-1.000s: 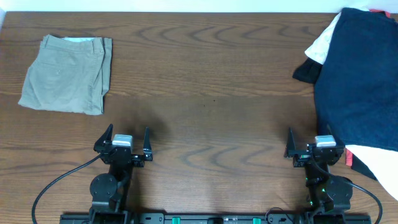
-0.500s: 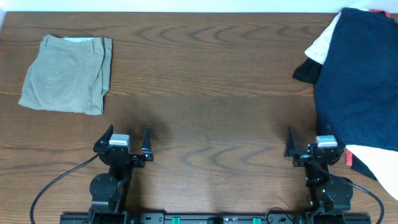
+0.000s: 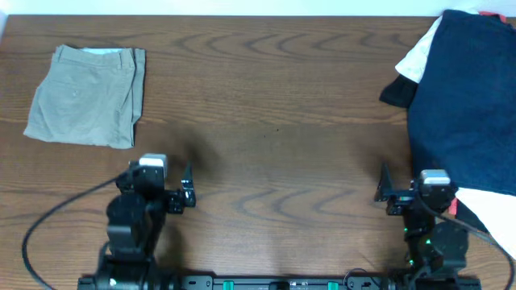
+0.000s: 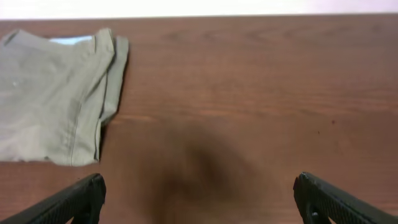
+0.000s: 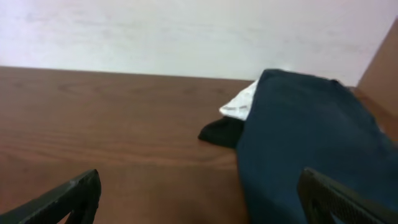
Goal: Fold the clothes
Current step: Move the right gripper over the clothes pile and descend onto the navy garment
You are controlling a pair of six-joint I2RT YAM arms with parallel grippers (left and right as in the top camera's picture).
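Observation:
Folded beige khaki trousers (image 3: 85, 95) lie at the far left of the table, also in the left wrist view (image 4: 53, 96). A large dark navy garment (image 3: 468, 97) lies in a pile at the right, over a white piece (image 3: 419, 55) and a black piece (image 3: 397, 90); it also shows in the right wrist view (image 5: 305, 143). A red bit (image 3: 452, 207) shows near the right arm. My left gripper (image 3: 157, 181) is open and empty, below the khaki trousers. My right gripper (image 3: 409, 187) is open and empty at the navy garment's near edge.
The brown wooden table (image 3: 266, 121) runs between the two piles. A white wall (image 5: 186, 31) stands behind its far edge. Black cables (image 3: 48, 234) trail from the arm bases at the front.
Both arms have risen a little and tilted forward from their rest pose. The left gripper shifted slightly left, the right slightly right. The clothes have not moved.

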